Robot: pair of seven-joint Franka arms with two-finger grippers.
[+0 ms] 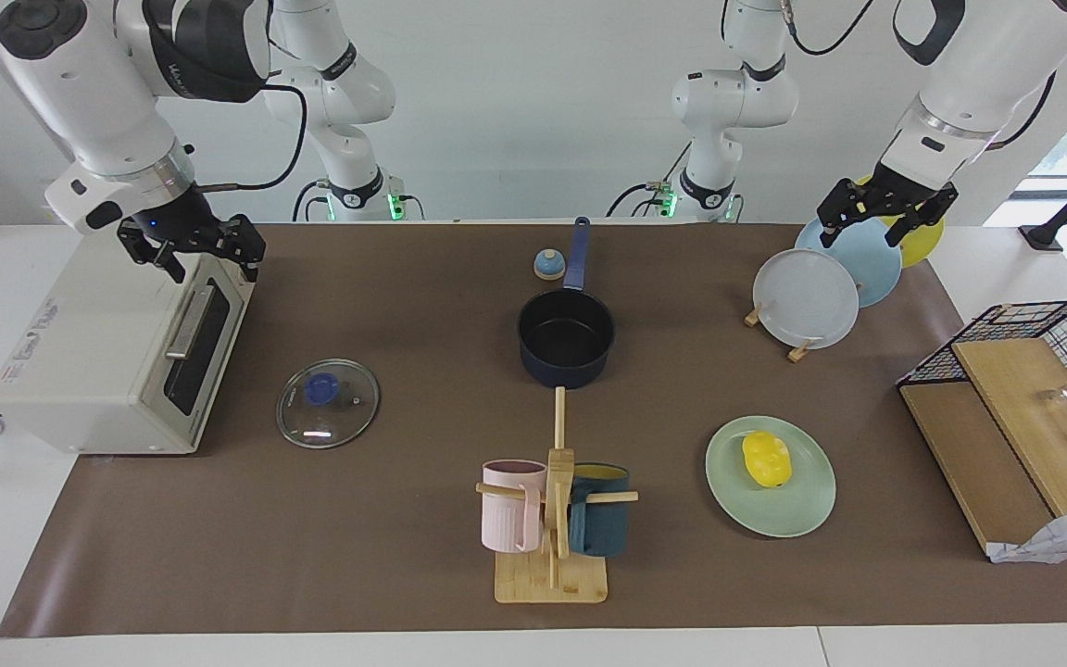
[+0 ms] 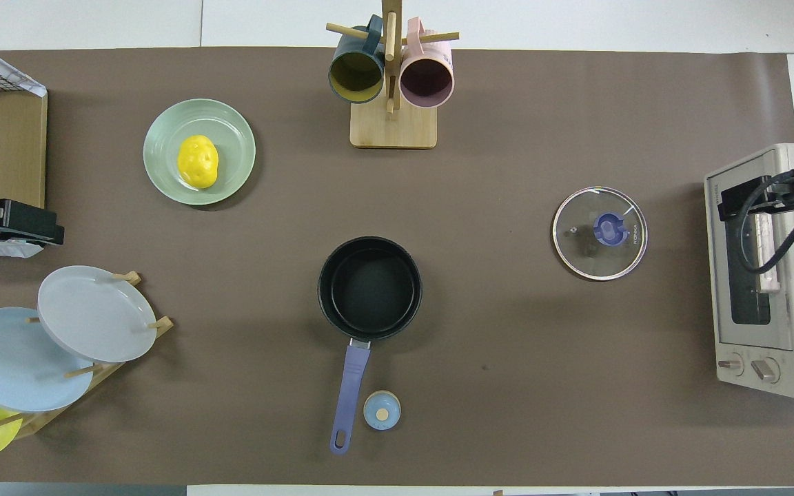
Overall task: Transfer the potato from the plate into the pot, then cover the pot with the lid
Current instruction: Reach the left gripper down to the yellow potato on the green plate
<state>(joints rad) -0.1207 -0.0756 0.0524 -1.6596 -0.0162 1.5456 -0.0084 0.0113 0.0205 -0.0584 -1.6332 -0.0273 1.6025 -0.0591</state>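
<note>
A glossy yellow potato (image 1: 766, 459) sits on the mint plate (image 1: 802, 519) toward the left arm's end of the worktop, apart from the empty pot (image 1: 566, 338). It looks light, hard and slippery, best pinched across its narrow waist. The left pincer (image 1: 885, 215) hangs open and empty over the plate rack (image 1: 800, 350); the right pincer (image 1: 189, 250) hangs open and empty over the toaster oven (image 1: 107, 371).

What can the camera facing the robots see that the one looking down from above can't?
Only the facing view shows the whole white arms, with the left tool over the rack plates and the right tool over the toaster oven. Only the overhead view shows the oven's knobs and inside the hanging mugs. Both show the potato on the plate, the empty pot and the lid flat on the mat.
</note>
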